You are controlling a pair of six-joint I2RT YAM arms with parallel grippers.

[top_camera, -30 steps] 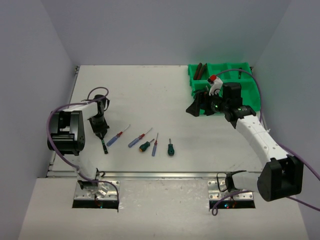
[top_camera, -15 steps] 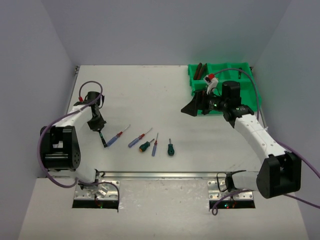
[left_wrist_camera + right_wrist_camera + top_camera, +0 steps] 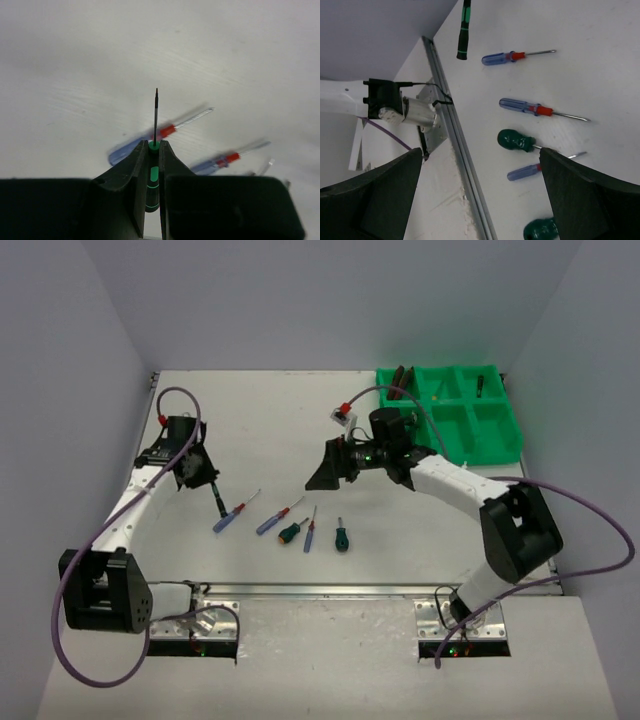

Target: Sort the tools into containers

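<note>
My left gripper [image 3: 204, 478] is shut on a black screwdriver with green bands [image 3: 217, 500], held above the table at the left; the wrist view shows its handle [image 3: 153, 176] pinched between the jaws [image 3: 154, 148]. My right gripper [image 3: 325, 470] is open and empty above the table's middle, its fingers [image 3: 375, 200] spread wide. Below it lie two blue-and-red screwdrivers [image 3: 235, 513] [image 3: 278, 517], a green stubby one [image 3: 291, 532], a small blue one [image 3: 310, 530] and another green stubby one [image 3: 342, 537]. The green tray [image 3: 497, 448] sits far right with dark pliers [image 3: 400, 378] in its back left compartment.
A thin dark tool [image 3: 479, 386] lies in the tray's back right compartment. A metal rail [image 3: 320, 589] runs along the table's near edge, also in the right wrist view [image 3: 451, 131]. Purple cables trail from both arms. Grey walls close in the left, back and right.
My left gripper has carried the black-green screwdriver up off the table and away from the edge. My right arm has swung left from the tray to the middle of the table.
</note>
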